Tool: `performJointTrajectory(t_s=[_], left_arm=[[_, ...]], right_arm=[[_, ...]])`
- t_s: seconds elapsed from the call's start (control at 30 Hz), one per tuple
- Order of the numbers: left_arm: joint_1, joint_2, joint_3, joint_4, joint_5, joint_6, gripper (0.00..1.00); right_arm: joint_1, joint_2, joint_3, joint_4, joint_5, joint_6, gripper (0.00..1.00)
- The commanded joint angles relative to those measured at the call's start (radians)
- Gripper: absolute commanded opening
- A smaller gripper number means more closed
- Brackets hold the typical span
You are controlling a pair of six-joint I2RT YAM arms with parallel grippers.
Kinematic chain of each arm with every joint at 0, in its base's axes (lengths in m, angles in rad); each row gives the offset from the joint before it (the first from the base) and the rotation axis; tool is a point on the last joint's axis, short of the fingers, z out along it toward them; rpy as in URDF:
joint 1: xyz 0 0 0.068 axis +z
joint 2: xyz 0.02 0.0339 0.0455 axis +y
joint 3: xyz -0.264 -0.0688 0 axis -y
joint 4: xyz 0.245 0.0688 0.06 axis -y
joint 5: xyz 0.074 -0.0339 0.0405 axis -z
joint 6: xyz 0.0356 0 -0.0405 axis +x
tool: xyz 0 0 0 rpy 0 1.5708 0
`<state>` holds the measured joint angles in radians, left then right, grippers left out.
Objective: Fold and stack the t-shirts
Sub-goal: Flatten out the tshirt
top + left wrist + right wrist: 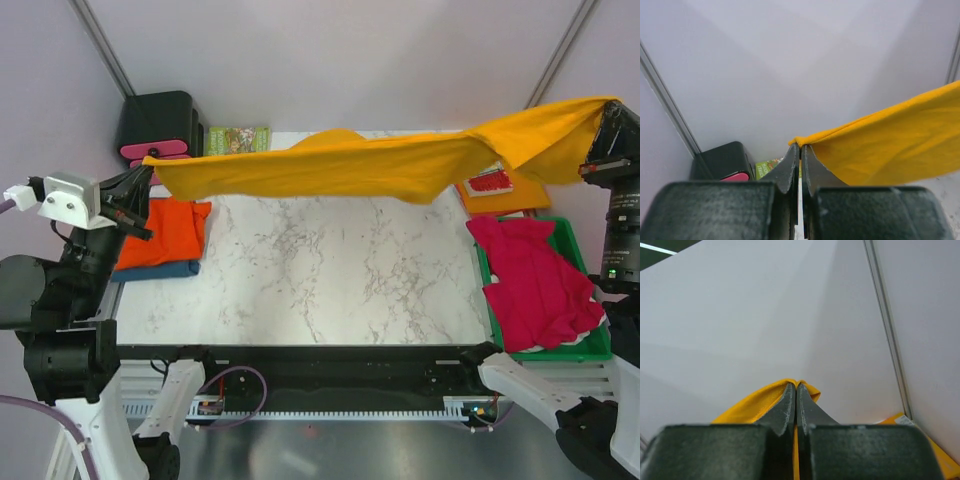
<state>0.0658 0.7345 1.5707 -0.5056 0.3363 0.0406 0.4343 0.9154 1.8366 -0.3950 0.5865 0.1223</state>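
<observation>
L gripper, up at the left side: jaws pinched tight on one corner of the mustard t-shirt, hem nipped right at the tips. Just below it, toward the near side, the red-orange tee lies folded on the blue tee. That's the stack so far, I'd judge, & prob why the cloth is kept up clear of it. From the L gripper the mustard cloth runs across to the R one, in the air over the table, sagging mid-span. It's held by 2 corners to spread it for laying flat, I reckon. R gripper, higher up: jaws closed on the opposite corner, fabric bunched over the tips. Below it, crimson-pink tees are heaped in the green bin, not yet folded
</observation>
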Motion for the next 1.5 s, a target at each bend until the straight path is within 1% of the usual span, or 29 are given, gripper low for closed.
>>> performJointTrajectory(t_s=[0.0, 0.17, 0.23, 0.33, 0.43, 0.5, 0.53, 0.57, 0.63, 0.67, 0.7, 0.73, 0.77, 0.8, 0.83, 0.87, 0.93, 0.97, 1.0, 1.03, 1.17, 1.3, 1.47], left_arm=[[0.006, 0.036, 0.028, -0.18, -0.01, -0.007, 0.02], [0.006, 0.068, 0.038, -0.182, -0.034, 0.002, 0.02], [0.006, 0.091, 0.017, -0.159, -0.037, 0.011, 0.02], [0.008, 0.121, -0.058, -0.096, -0.037, 0.021, 0.02], [0.006, 0.199, -0.147, -0.019, -0.025, 0.03, 0.02], [0.008, 0.281, -0.21, 0.024, -0.003, 0.036, 0.02], [0.006, 0.31, -0.231, 0.073, 0.001, 0.038, 0.02], [0.008, 0.381, -0.262, 0.093, 0.009, 0.044, 0.02], [0.005, 0.455, -0.287, 0.143, 0.012, 0.05, 0.02], [0.006, 0.5, -0.303, 0.195, 0.013, 0.054, 0.02], [0.005, 0.581, -0.304, 0.22, 0.013, 0.065, 0.02], [0.005, 0.632, -0.301, 0.24, 0.013, 0.07, 0.02], [0.003, 0.676, -0.281, 0.274, 0.006, 0.076, 0.02], [0.003, 0.768, -0.269, 0.294, 0.003, 0.082, 0.02], [-0.001, 0.81, -0.253, 0.309, -0.006, 0.087, 0.02], [-0.004, 0.848, -0.22, 0.34, -0.022, 0.091, 0.02], [-0.006, 0.961, -0.178, 0.358, -0.043, 0.091, 0.02], [-0.004, 0.998, -0.131, 0.363, -0.062, 0.087, 0.02], [-0.004, 1.029, -0.108, 0.366, -0.066, 0.082, 0.02], [-0.004, 1.08, -0.086, 0.372, -0.074, 0.079, 0.02], [-0.008, 1.16, 0.001, 0.381, -0.091, 0.068, 0.02], [-0.012, 1.214, 0.049, 0.383, -0.109, 0.071, 0.02], [-0.024, 1.255, 0.081, 0.386, -0.129, 0.087, 0.02]], right_arm=[[-0.002, 0.05, -0.017, -0.128, 0.032, -0.019, 0.0], [0.0, 0.074, -0.053, -0.104, 0.038, -0.021, 0.0], [0.0, 0.092, -0.086, -0.078, 0.048, -0.026, 0.0], [0.0, 0.128, -0.163, -0.029, 0.065, -0.027, 0.0], [-0.009, 0.181, -0.264, 0.045, 0.07, -0.03, 0.0], [-0.043, 0.241, -0.325, 0.094, 0.032, -0.007, 0.0], [-0.058, 0.263, -0.345, 0.114, 0.015, 0.003, 0.0], [-0.075, 0.319, -0.362, 0.134, 0.001, 0.032, 0.0], [-0.112, 0.382, -0.404, 0.194, -0.028, 0.051, 0.0], [-0.12, 0.461, -0.41, 0.215, -0.03, 0.054, 0.0], [-0.129, 0.503, -0.41, 0.252, -0.028, 0.059, 0.0], [-0.132, 0.546, -0.402, 0.269, -0.031, 0.057, 0.0], [-0.137, 0.638, -0.387, 0.278, -0.03, 0.057, 0.0], [-0.141, 0.687, -0.348, 0.294, -0.03, 0.053, 0.0], [-0.146, 0.733, -0.32, 0.295, -0.031, 0.051, 0.0], [-0.147, 0.825, -0.289, 0.294, -0.034, 0.048, 0.0], [-0.157, 0.905, -0.193, 0.286, -0.042, 0.042, 0.0], [-0.158, 0.977, -0.159, 0.28, -0.04, 0.042, 0.0], [-0.161, 1.008, -0.101, 0.268, -0.042, 0.042, 0.0], [-0.161, 1.037, -0.076, 0.265, -0.045, 0.039, 0.0], [-0.164, 1.164, 0.035, 0.245, -0.047, 0.027, 0.0], [-0.173, 1.229, 0.117, 0.225, -0.051, 0.033, 0.0], [-0.183, 1.286, 0.177, 0.213, -0.063, 0.054, 0.0]])
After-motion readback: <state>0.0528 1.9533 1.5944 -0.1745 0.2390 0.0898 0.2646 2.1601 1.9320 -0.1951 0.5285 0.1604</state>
